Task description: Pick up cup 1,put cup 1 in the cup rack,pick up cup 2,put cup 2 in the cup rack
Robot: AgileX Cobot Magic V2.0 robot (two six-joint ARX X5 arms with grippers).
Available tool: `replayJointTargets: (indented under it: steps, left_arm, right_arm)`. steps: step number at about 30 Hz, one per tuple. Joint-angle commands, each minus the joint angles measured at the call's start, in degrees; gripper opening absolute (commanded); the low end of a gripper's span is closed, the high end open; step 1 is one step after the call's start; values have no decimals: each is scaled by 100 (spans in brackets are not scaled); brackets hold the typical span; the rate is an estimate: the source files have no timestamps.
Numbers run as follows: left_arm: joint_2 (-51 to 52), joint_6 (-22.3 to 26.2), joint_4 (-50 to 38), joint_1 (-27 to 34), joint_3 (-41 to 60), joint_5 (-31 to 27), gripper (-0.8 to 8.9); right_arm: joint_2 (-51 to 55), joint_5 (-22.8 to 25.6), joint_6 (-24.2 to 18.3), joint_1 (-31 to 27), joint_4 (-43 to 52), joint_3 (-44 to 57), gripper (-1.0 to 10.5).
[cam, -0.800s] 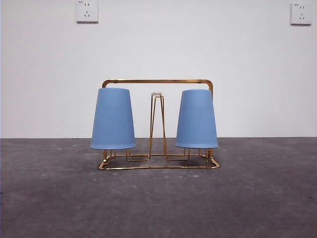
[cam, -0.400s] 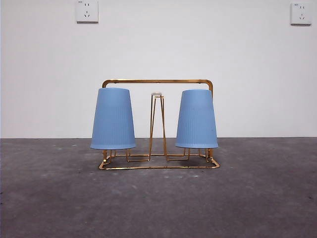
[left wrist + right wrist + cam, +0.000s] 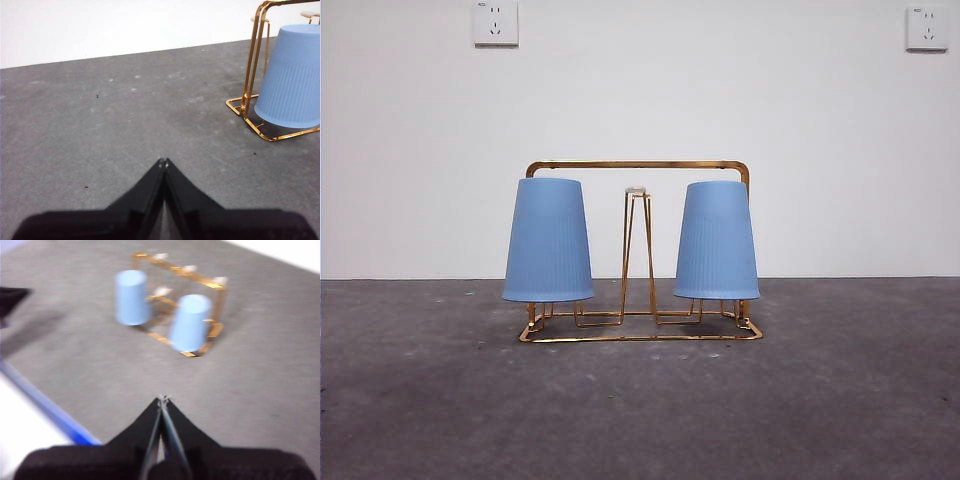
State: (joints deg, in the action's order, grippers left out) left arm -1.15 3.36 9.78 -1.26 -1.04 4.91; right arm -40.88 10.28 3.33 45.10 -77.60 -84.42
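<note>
The gold wire cup rack [image 3: 638, 165] stands in the middle of the grey table. Two blue ribbed cups hang upside down on its prongs: one on the left [image 3: 548, 240], one on the right [image 3: 717, 240]. A bare prong with a whitish tip [image 3: 636, 190] rises between them. My left gripper [image 3: 163, 162] is shut and empty, low over the table, away from the rack [image 3: 252, 65] and the nearer cup [image 3: 291, 77]. My right gripper [image 3: 163, 399] is shut and empty, high above the table; the rack [image 3: 200, 282] and both cups [image 3: 132, 297] [image 3: 189, 322] lie far beyond it.
A white wall with two sockets [image 3: 496, 22] [image 3: 928, 27] stands behind the table. In the right wrist view the table's front edge shows a blue strip [image 3: 45, 407], and the other arm's black tip [image 3: 11, 297] is at the side.
</note>
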Motion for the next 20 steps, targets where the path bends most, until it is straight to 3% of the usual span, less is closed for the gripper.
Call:
replayJointTargets:
  steps: [1, 7, 12, 15, 20]
  left_arm:
    - [0, -50, -46, 20, 61, 2, -3]
    - [0, -50, -46, 20, 61, 2, -3]
    - [0, -50, -46, 20, 61, 2, -3]
    - [0, -50, -46, 20, 61, 2, -3]
    - [0, -50, -46, 20, 61, 2, -3]
  right_arm:
    - [146, 96, -214, -505, 280, 107, 2]
    - [741, -243, -236, -2269, 1410, 817, 2]
    - [1569, -264, -354, -3567, 2730, 2186, 2]
    - [2070, -437, -332, -4111, 3560, 3128, 2]
    - [2754, -645, -332, -4538, 4758, 4599, 2]
